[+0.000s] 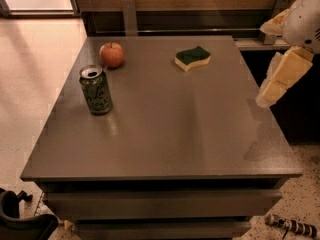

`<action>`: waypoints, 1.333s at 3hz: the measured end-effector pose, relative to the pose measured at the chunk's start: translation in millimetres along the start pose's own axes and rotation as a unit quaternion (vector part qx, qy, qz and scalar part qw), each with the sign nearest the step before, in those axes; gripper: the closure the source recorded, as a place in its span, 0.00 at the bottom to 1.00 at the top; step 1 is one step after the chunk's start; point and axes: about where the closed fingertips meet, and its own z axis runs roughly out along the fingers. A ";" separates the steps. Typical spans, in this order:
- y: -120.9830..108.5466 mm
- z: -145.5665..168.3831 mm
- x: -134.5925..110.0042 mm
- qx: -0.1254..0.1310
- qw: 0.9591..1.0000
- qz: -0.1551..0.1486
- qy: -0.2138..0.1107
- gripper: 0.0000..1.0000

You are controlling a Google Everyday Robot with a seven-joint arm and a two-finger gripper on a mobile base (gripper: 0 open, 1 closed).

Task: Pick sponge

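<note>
Grey bench [170, 134] carries one sponge [192, 58] at its far side, right of centre, one red apple [112, 54] at the far left, and one opened green can [96, 90] nearer on the left. One tool [281, 76] hangs beyond the bench's right edge, well apart from the sponge; it is open. The risks, as I judge them: the sponge lies low and flat, so closing too high catches air, too low scrapes the bench, and soft foam may squash and slip.
</note>
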 end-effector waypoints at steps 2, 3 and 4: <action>-45.9 55.2 -14.7 -0.025 0.993 0.021 -0.116 0.00; -63.8 88.3 -21.8 -0.020 0.982 0.035 -0.184 0.00; -87.7 110.3 -30.0 -0.001 0.970 0.051 -0.239 0.00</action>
